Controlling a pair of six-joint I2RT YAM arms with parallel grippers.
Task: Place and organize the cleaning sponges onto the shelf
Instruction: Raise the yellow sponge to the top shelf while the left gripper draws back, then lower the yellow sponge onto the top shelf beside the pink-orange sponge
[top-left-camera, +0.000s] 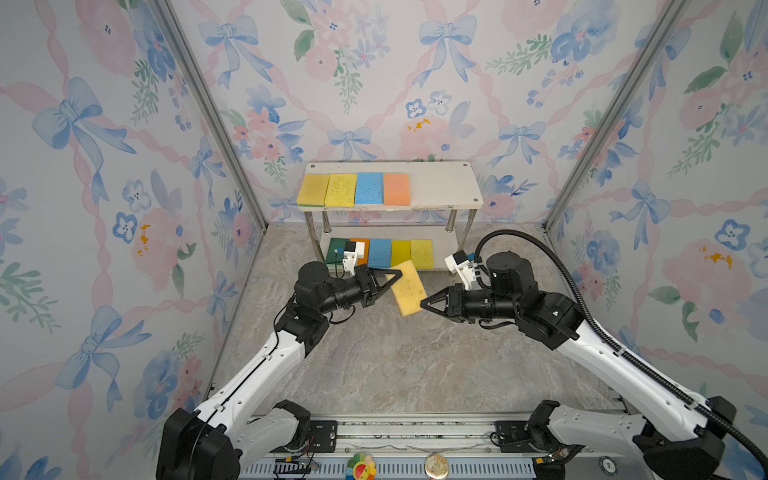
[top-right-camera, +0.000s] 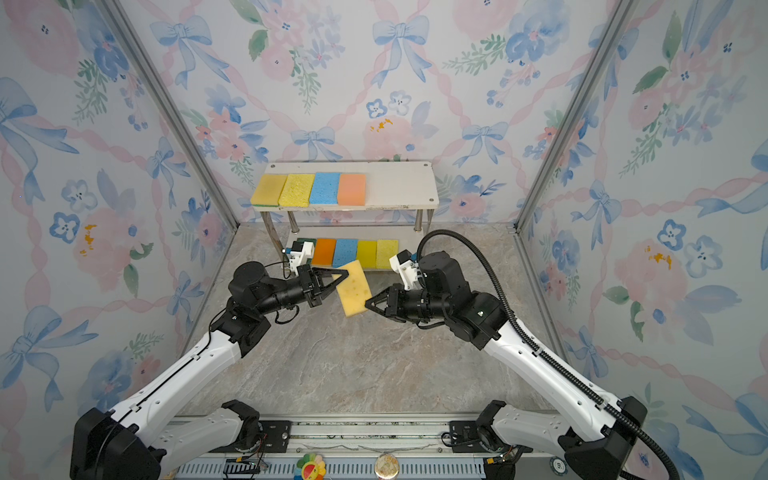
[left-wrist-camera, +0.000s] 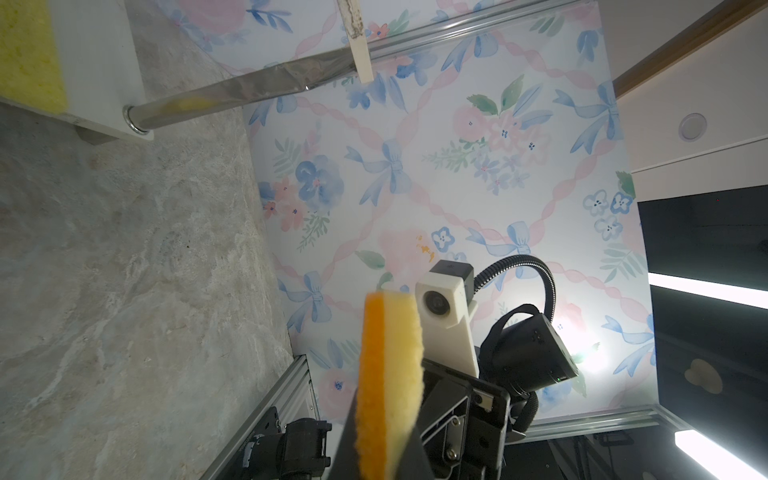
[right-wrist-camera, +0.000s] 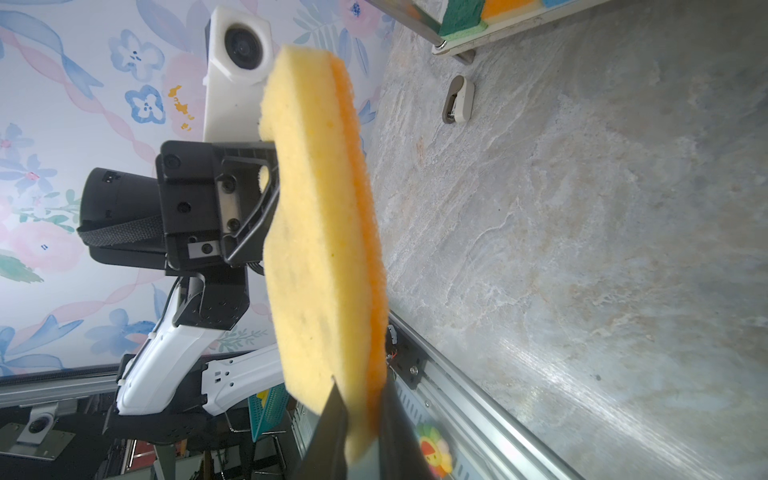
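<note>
A yellow sponge (top-left-camera: 409, 289) (top-right-camera: 354, 287) with an orange backing hangs tilted above the table, in front of the shelf (top-left-camera: 440, 183) (top-right-camera: 399, 183). My left gripper (top-left-camera: 397, 274) (top-right-camera: 343, 274) is shut on its far left corner. My right gripper (top-left-camera: 424, 304) (top-right-camera: 368, 303) is shut on its near right corner. Each wrist view shows the sponge (left-wrist-camera: 388, 374) (right-wrist-camera: 320, 249) edge-on, pinched by the left gripper (left-wrist-camera: 382, 457) and the right gripper (right-wrist-camera: 359, 415). The top board carries several sponges in a row, its right end bare. The lower board holds several more; the left wrist camera partly hides the orange one (top-left-camera: 365, 245).
A marbled tabletop (top-left-camera: 374, 365) lies between floral walls, with an aluminium rail (top-left-camera: 415, 432) along the front edge. A small grey and white piece (right-wrist-camera: 457, 99) lies on the table near a shelf leg. Shiny metal legs (top-left-camera: 451, 220) hold up the top board.
</note>
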